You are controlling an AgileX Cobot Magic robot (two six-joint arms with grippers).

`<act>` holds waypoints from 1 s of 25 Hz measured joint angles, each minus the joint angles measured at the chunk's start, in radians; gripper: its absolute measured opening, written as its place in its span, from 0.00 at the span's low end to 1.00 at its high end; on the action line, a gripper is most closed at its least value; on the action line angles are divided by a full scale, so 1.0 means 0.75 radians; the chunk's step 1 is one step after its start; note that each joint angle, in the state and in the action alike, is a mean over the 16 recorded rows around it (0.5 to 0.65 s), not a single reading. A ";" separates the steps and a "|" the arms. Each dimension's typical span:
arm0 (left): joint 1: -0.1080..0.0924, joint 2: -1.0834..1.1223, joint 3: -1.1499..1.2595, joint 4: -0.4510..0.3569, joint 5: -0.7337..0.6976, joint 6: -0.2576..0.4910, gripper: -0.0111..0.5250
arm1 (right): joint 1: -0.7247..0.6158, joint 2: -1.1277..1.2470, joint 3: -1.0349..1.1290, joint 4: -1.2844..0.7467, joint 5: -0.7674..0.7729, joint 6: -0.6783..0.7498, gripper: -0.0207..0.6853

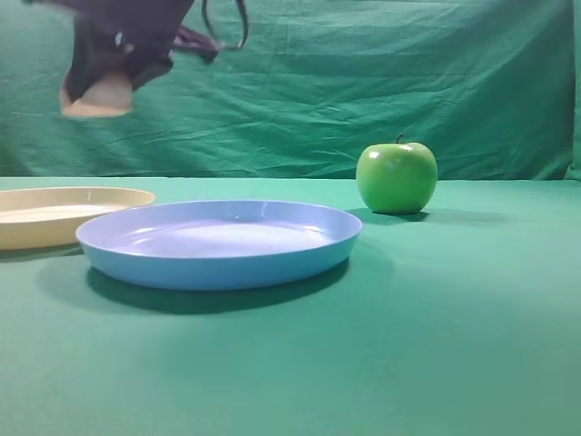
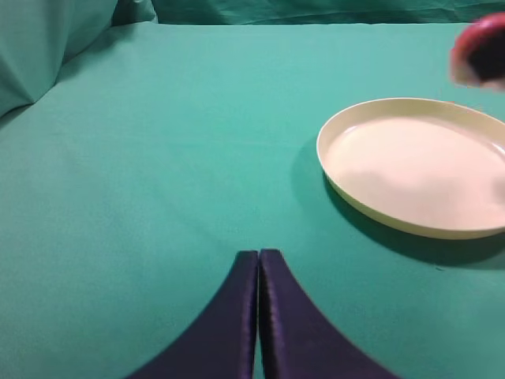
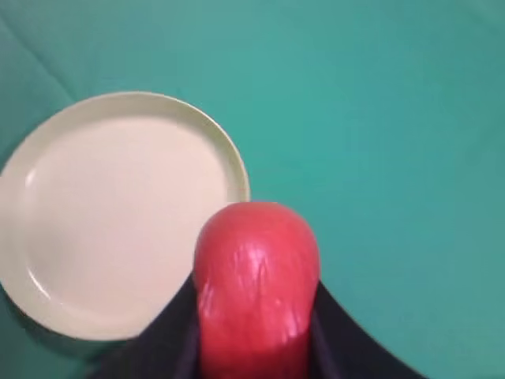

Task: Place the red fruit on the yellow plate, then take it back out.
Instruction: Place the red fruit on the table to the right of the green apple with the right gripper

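The right gripper [image 3: 256, 347] was clamped on the red fruit [image 3: 256, 288], high at upper left above the bare yellow plate [image 3: 47, 300]. Which half remained was unclear.

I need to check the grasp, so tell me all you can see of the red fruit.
The red fruit is smooth, glossy and rounded, red on top and pale cream underneath. It looks like plastic. It is held in the air between the dark fingers of the right pincer, above the table, just beside the rim of the yellow plate, which holds nothing. Only the pincer touches it.
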 joint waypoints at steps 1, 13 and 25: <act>0.000 0.000 0.000 0.000 0.000 0.000 0.02 | -0.008 -0.049 0.053 -0.039 0.003 0.045 0.30; 0.000 0.000 0.000 0.000 0.000 0.000 0.02 | -0.247 -0.673 0.925 -0.191 -0.230 0.304 0.30; 0.000 0.000 0.000 0.000 0.000 0.000 0.02 | -0.540 -0.886 1.534 -0.195 -0.618 0.327 0.30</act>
